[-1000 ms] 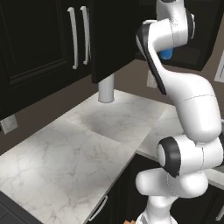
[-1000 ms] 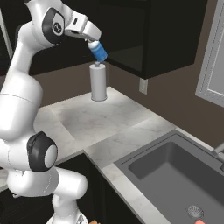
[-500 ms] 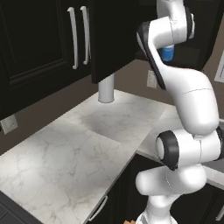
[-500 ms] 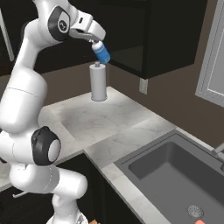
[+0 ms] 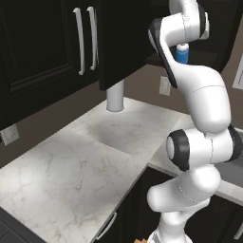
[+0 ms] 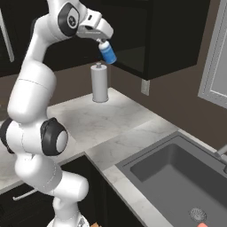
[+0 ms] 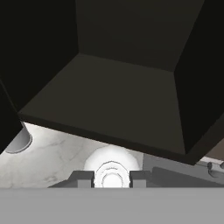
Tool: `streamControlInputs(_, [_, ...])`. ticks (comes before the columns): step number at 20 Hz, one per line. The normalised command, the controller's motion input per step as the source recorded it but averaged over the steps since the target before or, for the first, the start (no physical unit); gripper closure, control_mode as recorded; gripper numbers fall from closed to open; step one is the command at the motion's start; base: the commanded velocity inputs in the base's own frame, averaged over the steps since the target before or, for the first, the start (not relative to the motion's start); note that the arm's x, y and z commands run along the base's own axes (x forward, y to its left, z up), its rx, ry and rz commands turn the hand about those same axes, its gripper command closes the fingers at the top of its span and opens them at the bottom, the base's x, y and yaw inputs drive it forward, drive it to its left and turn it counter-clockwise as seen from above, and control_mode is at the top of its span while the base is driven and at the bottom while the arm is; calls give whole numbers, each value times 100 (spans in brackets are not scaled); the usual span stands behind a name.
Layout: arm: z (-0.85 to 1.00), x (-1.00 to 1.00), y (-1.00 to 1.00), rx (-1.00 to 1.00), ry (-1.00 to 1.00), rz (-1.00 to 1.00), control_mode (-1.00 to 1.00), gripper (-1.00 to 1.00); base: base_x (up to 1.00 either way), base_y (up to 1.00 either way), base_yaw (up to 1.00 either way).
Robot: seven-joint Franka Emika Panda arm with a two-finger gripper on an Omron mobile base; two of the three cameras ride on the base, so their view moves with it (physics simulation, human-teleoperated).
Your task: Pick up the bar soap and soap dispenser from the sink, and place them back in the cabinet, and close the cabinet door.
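Observation:
My gripper (image 6: 102, 41) is raised in front of the open black-brown cabinet (image 6: 146, 40) and is shut on the white neck of the soap dispenser (image 6: 107, 52), a small blue bottle that hangs tilted below it. From the left, the soap dispenser (image 5: 182, 52) peeks out behind my forearm. In the hand view its white pump top (image 7: 111, 174) sits between my fingertips (image 7: 83, 178), with the cabinet shelf (image 7: 109, 100) just ahead. The cabinet door (image 5: 124, 47) stands swung out. The bar soap (image 6: 202, 225) lies in the sink (image 6: 173, 170) beside the drain (image 6: 198, 215).
A white paper towel roll (image 6: 99, 83) stands on the marble counter (image 6: 88, 119) under the cabinet. Closed dark doors with silver bar handles (image 5: 79, 41) lie to the left. A wall outlet (image 6: 145, 87) is below the cabinet, and a faucet (image 6: 223, 153) is at the sink's far right.
My hand has carried the soap dispenser a little closer to the cabinet opening. Nothing else has moved.

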Motion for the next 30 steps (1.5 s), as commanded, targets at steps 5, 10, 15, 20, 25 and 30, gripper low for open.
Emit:
streamControlInputs(5, [0,26,-11,0,2,0,-100,100,0,0,0])
streamControlInputs(10, [0,20,-9,0,4,0,-100,100,0,0,0])
streamControlInputs(15, [0,18,-10,0,4,0,-100,100,0,0,0])
streamControlInputs(20, [0,16,-10,0,5,0,-100,100,0,0,0])
streamControlInputs(25, [0,18,-8,0,8,0,-100,100,0,0,0])
streamControlInputs(30, [0,14,-7,1,9,0,-100,100,0,0,0])
